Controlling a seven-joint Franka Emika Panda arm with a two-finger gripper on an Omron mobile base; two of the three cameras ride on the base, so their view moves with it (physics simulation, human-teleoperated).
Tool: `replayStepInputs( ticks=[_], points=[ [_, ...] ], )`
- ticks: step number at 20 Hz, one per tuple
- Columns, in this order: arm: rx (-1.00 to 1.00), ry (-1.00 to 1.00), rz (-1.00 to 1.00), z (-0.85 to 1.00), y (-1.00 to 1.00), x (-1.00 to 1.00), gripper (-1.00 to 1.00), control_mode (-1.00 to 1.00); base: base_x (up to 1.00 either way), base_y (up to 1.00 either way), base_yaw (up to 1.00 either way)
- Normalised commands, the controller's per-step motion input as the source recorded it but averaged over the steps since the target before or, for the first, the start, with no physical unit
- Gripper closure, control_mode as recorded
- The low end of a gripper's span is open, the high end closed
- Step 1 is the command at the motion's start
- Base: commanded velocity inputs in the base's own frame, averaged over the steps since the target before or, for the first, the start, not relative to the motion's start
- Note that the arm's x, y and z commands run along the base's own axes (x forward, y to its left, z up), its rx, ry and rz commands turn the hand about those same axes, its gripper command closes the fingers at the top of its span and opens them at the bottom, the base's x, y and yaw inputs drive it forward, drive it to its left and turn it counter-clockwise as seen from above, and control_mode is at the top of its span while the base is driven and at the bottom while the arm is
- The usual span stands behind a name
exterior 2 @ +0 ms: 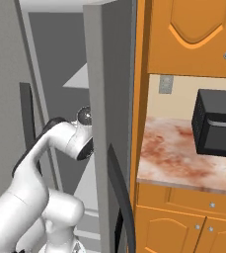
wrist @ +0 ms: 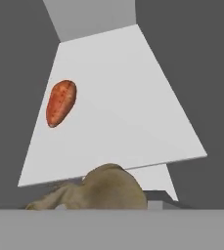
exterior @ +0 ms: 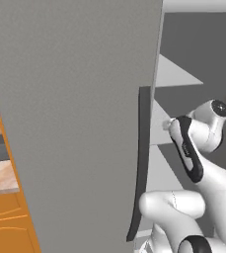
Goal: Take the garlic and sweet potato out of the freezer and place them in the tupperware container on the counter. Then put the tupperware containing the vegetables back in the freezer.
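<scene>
We cannot tell how wide the gripper stands; its fingertips are hidden. The garlic point(wrist: 103, 188), a tan lump, is held in the gripper, in front of the near edge of the freezer shelf point(wrist: 133, 97). The sweet potato point(wrist: 60, 103) lies farther back on that shelf, apart from the garlic. The freezer door point(exterior: 75, 123) stands open beside the arm.

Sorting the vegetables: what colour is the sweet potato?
Orange-red with small dark specks; the sweet potato shows best in the hand view.
</scene>
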Motion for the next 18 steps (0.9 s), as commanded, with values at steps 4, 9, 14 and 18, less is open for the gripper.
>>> replayStepInputs(
  ticks=[4, 9, 14, 18],
  points=[
    [0.0, 0.01, 0.0, 0.62, 0.0, -1.0, 1.0, -1.0, 0.0, 0.0, 0.0],
    [0.0, 0.02, 0.0, 0.62, 0.0, -0.94, 1.0, -1.0, 0.0, 0.0, 0.0],
    [0.0, 0.04, 0.0, 0.66, 0.0, -0.75, 1.0, -1.0, 0.0, 0.0, 0.0],
    [0.0, 0.11, 0.0, 0.67, 0.16, -0.46, 1.0, -1.0, 0.0, 0.0, 0.0]
  ],
)
